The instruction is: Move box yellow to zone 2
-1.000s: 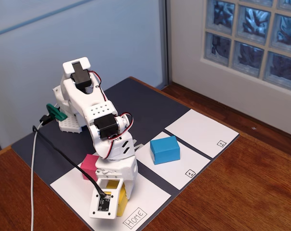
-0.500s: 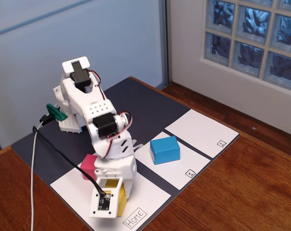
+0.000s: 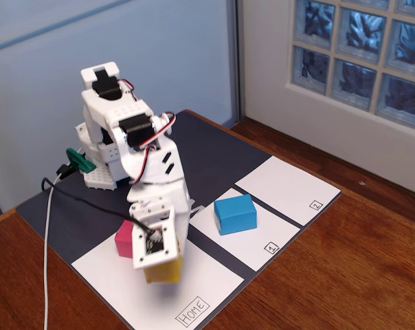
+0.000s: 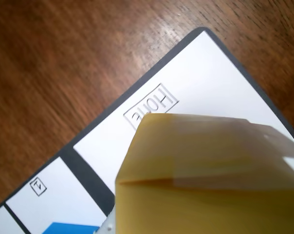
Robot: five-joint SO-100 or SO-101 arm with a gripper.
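In the fixed view, the white two-finger gripper (image 3: 161, 265) of the white arm hangs over the large white paper panel marked "Home" (image 3: 214, 289), at the near left of the dark mat (image 3: 214, 148). The small bright yellow paper-wrapped box (image 3: 163, 270) sits right under the wrist camera, pinched between the fingers; only its lower part shows below the arm. It hangs above the paper, clear of it. A pink paper-wrapped block (image 3: 126, 239) lies just to its left on the same panel, partly hidden behind the gripper.

To the right, a blue paper-wrapped block (image 3: 235, 213) rests on the white panel marked "1" (image 3: 259, 242). Farther right, the white rectangular panel marked "2" (image 3: 286, 189) lies well apart from the yellow box.

In the wrist view, the yellow box (image 4: 210, 180) fills the lower right, close to the lens, with the "Home" label (image 4: 151, 108) beyond it and brown wooden table (image 4: 64, 63) past the mat's edge.
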